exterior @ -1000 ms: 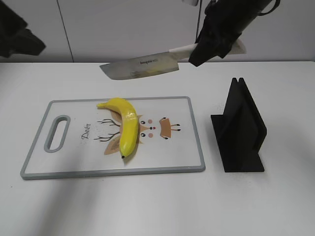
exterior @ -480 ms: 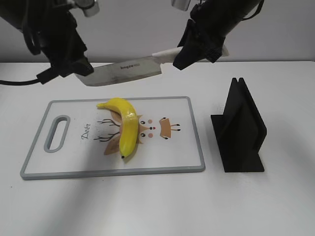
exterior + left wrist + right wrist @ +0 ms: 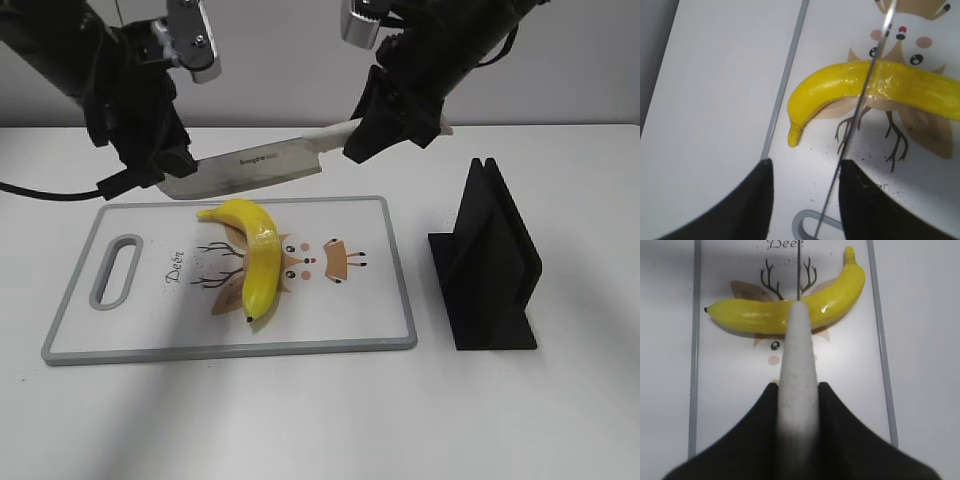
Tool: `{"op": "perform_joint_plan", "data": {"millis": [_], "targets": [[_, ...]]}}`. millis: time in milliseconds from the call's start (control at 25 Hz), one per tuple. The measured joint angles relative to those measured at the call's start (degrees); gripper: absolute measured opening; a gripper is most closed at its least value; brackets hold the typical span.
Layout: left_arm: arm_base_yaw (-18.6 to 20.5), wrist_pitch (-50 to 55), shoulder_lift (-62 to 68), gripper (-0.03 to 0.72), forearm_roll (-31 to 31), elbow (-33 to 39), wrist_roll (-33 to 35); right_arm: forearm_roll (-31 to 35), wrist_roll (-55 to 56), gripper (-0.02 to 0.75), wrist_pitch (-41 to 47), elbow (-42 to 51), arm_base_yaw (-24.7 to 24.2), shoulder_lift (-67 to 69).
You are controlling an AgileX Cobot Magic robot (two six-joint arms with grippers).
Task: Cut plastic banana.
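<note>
The plastic banana [image 3: 252,255] lies on the white cutting board [image 3: 370,300], curved, with one tip toward the board's far edge. My right gripper [image 3: 385,125] is shut on the white handle of a knife [image 3: 250,170], whose blade hangs level a little above the banana's far end. My left gripper [image 3: 160,172] is open around the blade's tip. In the left wrist view the blade [image 3: 860,100] runs edge-on between the open jaws [image 3: 805,200], close to the right finger, and crosses the banana [image 3: 840,90]. In the right wrist view the jaws [image 3: 799,405] clamp the handle [image 3: 799,350] above the banana [image 3: 755,317].
A black knife stand [image 3: 487,262] stands on the white table to the right of the board. The board has a grey rim, a handle slot [image 3: 117,270] at its left end and a deer print under the banana.
The left arm has come in from the upper left and its jaws now sit around the blade tip. The right gripper has carried the knife left and lower, over the banana.
</note>
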Motion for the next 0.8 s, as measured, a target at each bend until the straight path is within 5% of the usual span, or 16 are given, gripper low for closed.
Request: {"op": "perform_joint_plan", "data": {"millis": [160,480,800], "targets": [[0.0,0.3,0.6,0.165,0.0,0.0,0.1,2.0,-1.7,0.173,-0.9,0.0,0.0,0.0],[0.0,0.6,0.9,0.026,0.3,0.0,0.7,2.3,-3.0,0.173,-2.0,0.0,0.0,0.0],[-0.1,0.8,3.7,0.0,0.1,0.0,1.3,0.6,-2.4,0.173,-2.3,-0.1,0.0,2.9]]}}
